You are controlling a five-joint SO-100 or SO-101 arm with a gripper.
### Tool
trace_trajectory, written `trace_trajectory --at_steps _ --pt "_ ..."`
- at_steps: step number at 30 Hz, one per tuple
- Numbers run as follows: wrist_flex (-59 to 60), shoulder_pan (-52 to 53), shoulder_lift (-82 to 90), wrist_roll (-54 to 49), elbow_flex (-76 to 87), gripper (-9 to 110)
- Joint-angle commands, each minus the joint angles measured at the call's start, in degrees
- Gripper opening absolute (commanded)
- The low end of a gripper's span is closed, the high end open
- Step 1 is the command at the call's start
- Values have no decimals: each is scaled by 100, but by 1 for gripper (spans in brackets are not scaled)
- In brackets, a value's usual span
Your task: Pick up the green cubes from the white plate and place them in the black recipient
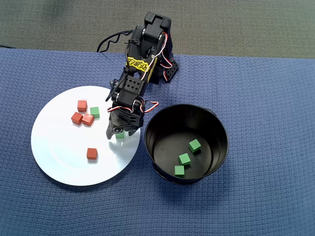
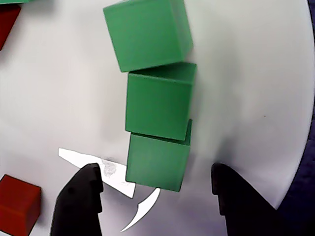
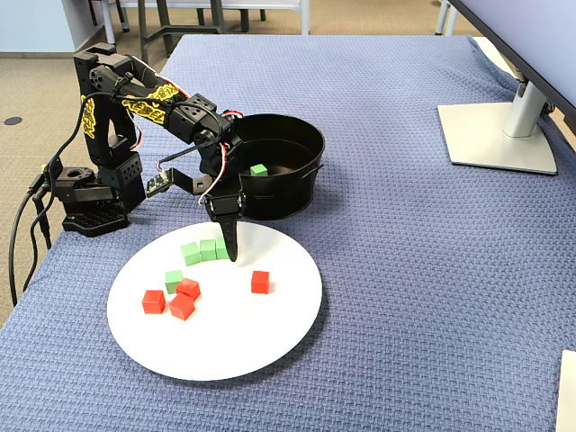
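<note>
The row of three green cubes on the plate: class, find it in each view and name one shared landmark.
Overhead view: mostly hidden under the tool; one cube shows.
Wrist view: centre, row running top to bottom.
Fixed view: row at the plate's far edge.
Landmark: white plate.

Overhead view looks straight down. Fixed view oblique, from front, farther off. Wrist view very close, facing down. All share white plate (image 1: 64, 162) with green cubes (image 2: 158, 105).
</note>
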Motion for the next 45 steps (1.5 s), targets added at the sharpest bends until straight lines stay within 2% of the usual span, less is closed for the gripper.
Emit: trace_trajectory --at_steps 1,14,31,35,37,45 --pt "0 -53 18 -79 9 21" --pt "9 53 281 9 343 27" --pt "0 88 501 0 580 24" --pt "0 97 483 -18 562 19" --pt "0 97 466 -35 536 13" --pt "-53 97 431 -70 519 8"
